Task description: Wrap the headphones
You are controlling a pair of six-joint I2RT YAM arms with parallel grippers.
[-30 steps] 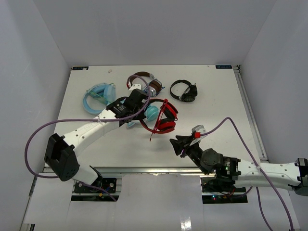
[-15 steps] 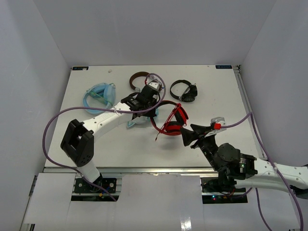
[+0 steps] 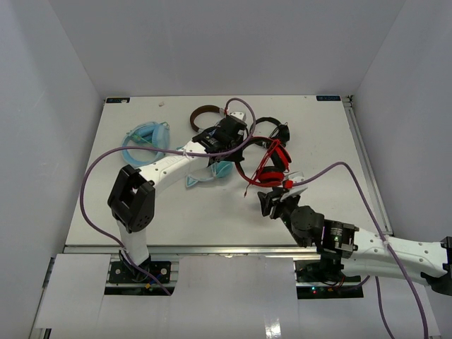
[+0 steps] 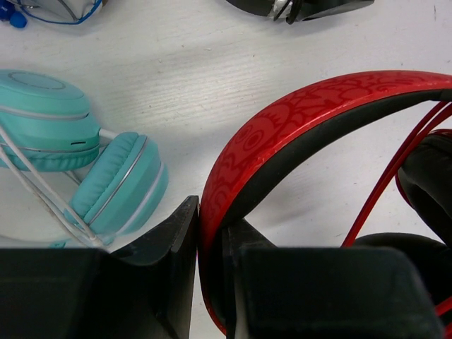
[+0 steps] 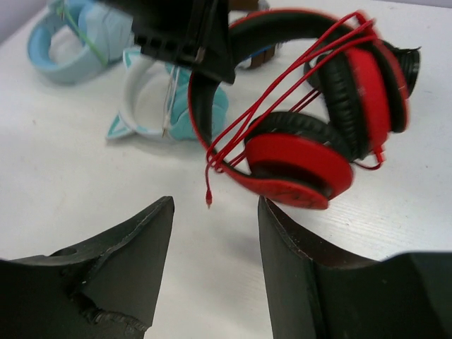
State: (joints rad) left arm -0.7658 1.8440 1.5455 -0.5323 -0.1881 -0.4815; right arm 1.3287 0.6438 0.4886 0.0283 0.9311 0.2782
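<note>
The red headphones (image 3: 272, 166) have a black-lined headband and black pads. My left gripper (image 3: 236, 147) is shut on the headband (image 4: 282, 134) and holds them tilted above the table. The thin red cable (image 5: 282, 106) is looped several times across the band and ear cups. Its plug end (image 5: 208, 199) hangs free. My right gripper (image 3: 274, 200) is open and empty just in front of the headphones. In the right wrist view the gripper (image 5: 215, 212) has the plug end hanging between its fingertips (image 5: 159, 212), touching neither.
Teal and white cat-ear headphones (image 3: 210, 171) lie just left of the red ones, and show in the left wrist view (image 4: 106, 176). Light blue headphones (image 3: 145, 141) lie far left. A brown-banded pair (image 3: 203, 111) and small black headphones (image 3: 277, 132) lie behind.
My left gripper has carried the red headphones right and toward the back, next to the black pair. My right gripper has followed and stands below them.
</note>
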